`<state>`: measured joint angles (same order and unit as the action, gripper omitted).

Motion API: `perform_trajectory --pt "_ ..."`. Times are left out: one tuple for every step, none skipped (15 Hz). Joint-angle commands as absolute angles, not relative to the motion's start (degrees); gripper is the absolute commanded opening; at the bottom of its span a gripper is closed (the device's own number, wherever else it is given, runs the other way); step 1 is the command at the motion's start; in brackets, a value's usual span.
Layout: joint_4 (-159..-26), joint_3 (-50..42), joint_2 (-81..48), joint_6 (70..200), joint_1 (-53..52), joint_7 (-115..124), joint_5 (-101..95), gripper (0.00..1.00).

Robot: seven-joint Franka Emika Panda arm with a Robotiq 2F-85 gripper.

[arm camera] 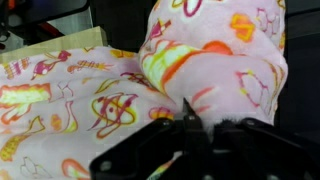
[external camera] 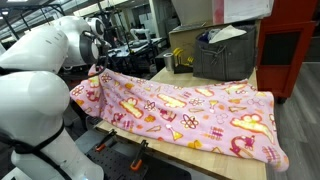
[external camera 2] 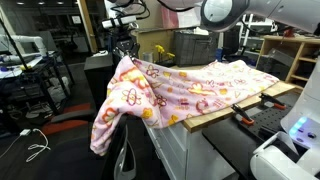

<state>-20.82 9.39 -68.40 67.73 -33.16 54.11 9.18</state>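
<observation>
gripper (arm camera: 190, 118) fingers clamped on pink blanket (arm camera: 90, 90) fold | blanket draped over table (external camera 2: 210, 118) | grey crate (external camera: 225, 58) at 1 o'clock, papers (external camera: 226, 35) inside

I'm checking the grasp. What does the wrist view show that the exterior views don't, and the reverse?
Only the wrist view shows the fabric bunched right at the end effector, close up. Only the exterior views show the grey crate at the back and the cloth's end hanging off the table. Both show the pink patterned blanket spread on that wooden table.
</observation>
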Motion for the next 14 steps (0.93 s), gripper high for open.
perform_trajectory --pt "-21.70 9.48 -65.87 69.83 -34.99 50.71 8.88 0.02" --pt "-21.77 9.45 -65.64 70.08 -35.52 50.03 8.83 0.02" --pt "-21.87 9.48 -65.48 70.24 -36.10 49.06 8.84 0.02" --pt "-21.94 9.49 -65.28 70.29 -36.65 48.24 8.85 0.02" --pt "-22.05 9.47 -65.15 70.22 -37.23 47.59 8.82 0.02" --pt "-22.13 9.43 -65.06 70.14 -37.76 46.79 8.78 0.02" --pt "-22.17 9.44 -64.90 70.00 -38.24 46.13 8.82 0.02" --pt "-22.20 9.40 -64.81 69.95 -38.77 45.57 8.79 0.02" --pt "-22.21 9.40 -64.66 69.85 -39.19 44.79 8.81 0.02" --pt "-22.20 9.30 -64.61 69.92 -39.70 44.35 8.73 0.02" --pt "-22.21 9.23 -64.46 69.82 -40.09 43.76 8.67 0.02" --pt "-22.21 9.10 -64.36 69.84 -40.48 43.53 8.57 0.02" --pt "-22.15 8.92 -64.27 70.03 -40.85 43.18 8.41 0.02" --pt "-22.09 8.78 -64.18 70.15 -41.16 42.98 8.27 0.02"
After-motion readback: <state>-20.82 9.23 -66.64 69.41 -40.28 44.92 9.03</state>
